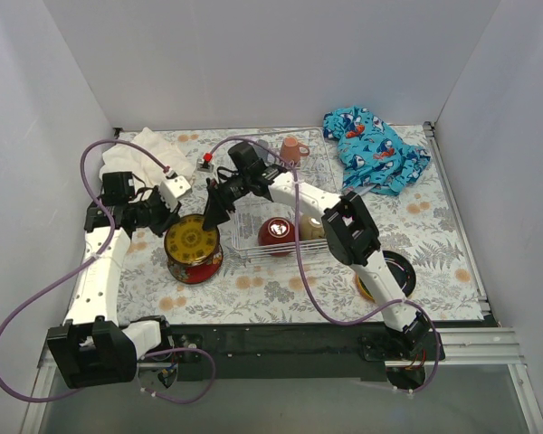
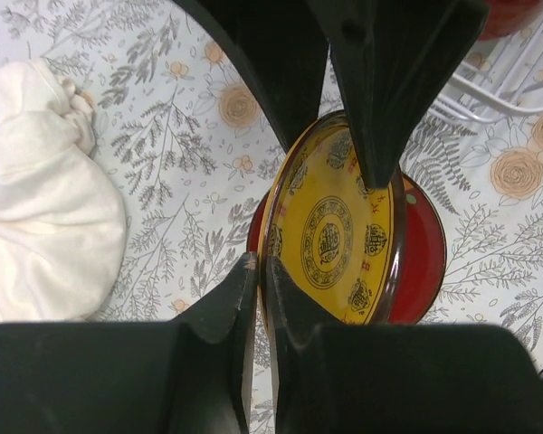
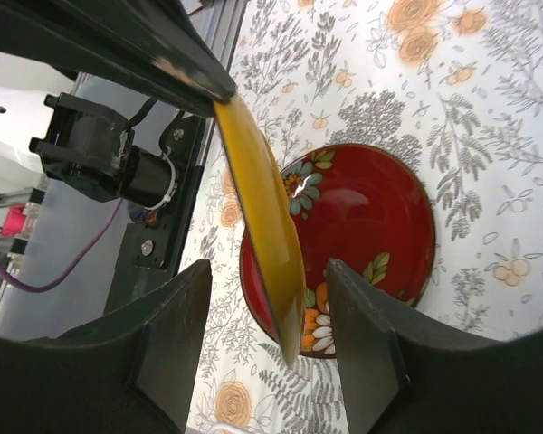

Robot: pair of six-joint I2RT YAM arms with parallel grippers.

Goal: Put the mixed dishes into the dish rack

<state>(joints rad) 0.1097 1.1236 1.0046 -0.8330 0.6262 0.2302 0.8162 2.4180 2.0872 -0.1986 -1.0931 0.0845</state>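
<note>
My left gripper [image 1: 170, 228] is shut on the near rim of the yellow patterned plate [image 1: 192, 240] and holds it tilted above a red flowered plate [image 1: 197, 268]. In the left wrist view its jaws [image 2: 260, 271] pinch the yellow plate's [image 2: 335, 240] edge, with the red plate [image 2: 423, 249] below. My right gripper [image 1: 211, 215] is open, its fingers [image 2: 380, 99] on either side of the plate's far rim. In the right wrist view the yellow plate [image 3: 262, 208] stands edge-on between the open jaws [image 3: 267, 276], above the red plate [image 3: 371, 226]. The wire dish rack [image 1: 253, 242] holds a red bowl [image 1: 277, 231] and a beige bowl [image 1: 312, 226].
A pink mug [image 1: 294, 149] stands in the back of the rack. A dark plate on an orange one [image 1: 394, 271] lies at the right front, under the right arm. A white towel [image 1: 149, 152] is at the back left, a blue shark-print cloth [image 1: 376, 149] at the back right.
</note>
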